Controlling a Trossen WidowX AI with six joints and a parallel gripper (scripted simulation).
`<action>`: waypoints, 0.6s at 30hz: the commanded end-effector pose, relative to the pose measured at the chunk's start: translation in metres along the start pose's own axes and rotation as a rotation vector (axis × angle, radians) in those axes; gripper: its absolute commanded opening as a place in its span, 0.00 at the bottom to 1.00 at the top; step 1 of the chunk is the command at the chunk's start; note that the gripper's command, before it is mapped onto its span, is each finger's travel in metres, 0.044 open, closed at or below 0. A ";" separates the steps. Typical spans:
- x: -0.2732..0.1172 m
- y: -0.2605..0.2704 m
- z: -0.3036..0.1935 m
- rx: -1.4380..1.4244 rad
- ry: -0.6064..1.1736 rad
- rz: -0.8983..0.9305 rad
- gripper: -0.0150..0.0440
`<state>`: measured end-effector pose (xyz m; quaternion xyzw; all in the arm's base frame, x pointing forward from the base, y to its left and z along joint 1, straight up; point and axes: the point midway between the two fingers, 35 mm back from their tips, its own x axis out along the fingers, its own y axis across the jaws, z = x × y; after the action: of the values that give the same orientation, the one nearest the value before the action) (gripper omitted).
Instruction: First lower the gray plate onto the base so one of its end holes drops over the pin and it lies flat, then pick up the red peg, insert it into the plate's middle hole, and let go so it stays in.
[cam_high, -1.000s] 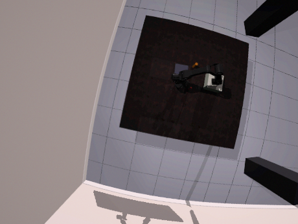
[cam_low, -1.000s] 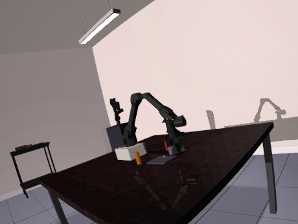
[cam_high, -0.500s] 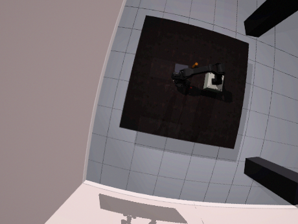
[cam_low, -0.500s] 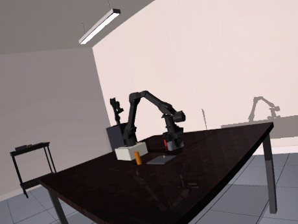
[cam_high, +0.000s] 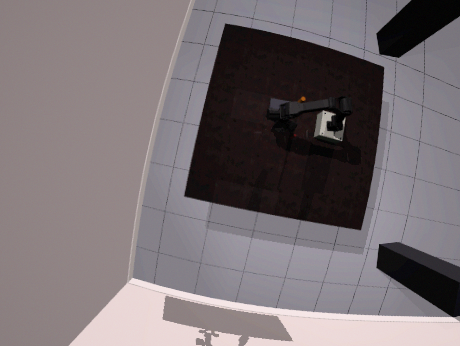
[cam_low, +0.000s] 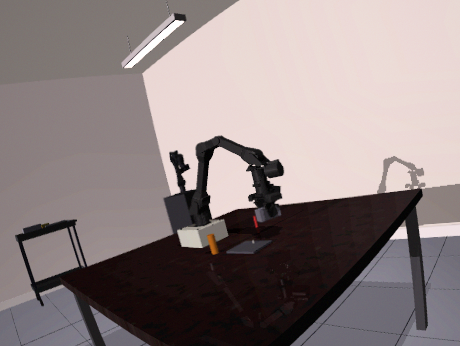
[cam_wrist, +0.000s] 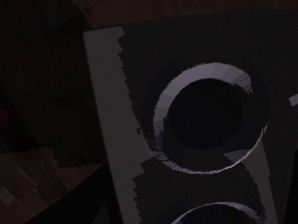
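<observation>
My gripper (cam_low: 267, 210) is shut on the gray plate (cam_low: 273, 212) (cam_wrist: 119, 137) and holds it a little above the dark table (cam_low: 350, 225). In the wrist view the plate fills the frame, and two of its round holes (cam_wrist: 201, 115) show. The red peg (cam_low: 255, 222) stands upright on the table just left of the gripper; a red speck at the left edge of the wrist view may be the peg. The flat gray base (cam_low: 247, 247) lies nearer the front, and its small pin (cam_low: 253, 241) sticks up from it. The plate is clear of the base.
An orange cylinder (cam_low: 213, 244) (cam_high: 302, 99) stands by the white block of the arm's mount (cam_low: 202, 235) (cam_high: 328, 126). A black cart (cam_low: 47, 250) stands on the floor left of the table.
</observation>
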<state>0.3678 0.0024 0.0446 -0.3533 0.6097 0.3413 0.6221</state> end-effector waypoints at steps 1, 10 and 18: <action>-0.018 -0.001 0.001 -0.005 -0.009 -0.008 0.25; -0.047 0.002 -0.003 -0.006 -0.009 -0.007 0.25; -0.058 0.003 -0.005 -0.009 -0.009 -0.006 0.25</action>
<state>0.3603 0.0002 0.0968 -0.3544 0.6082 0.3409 0.6231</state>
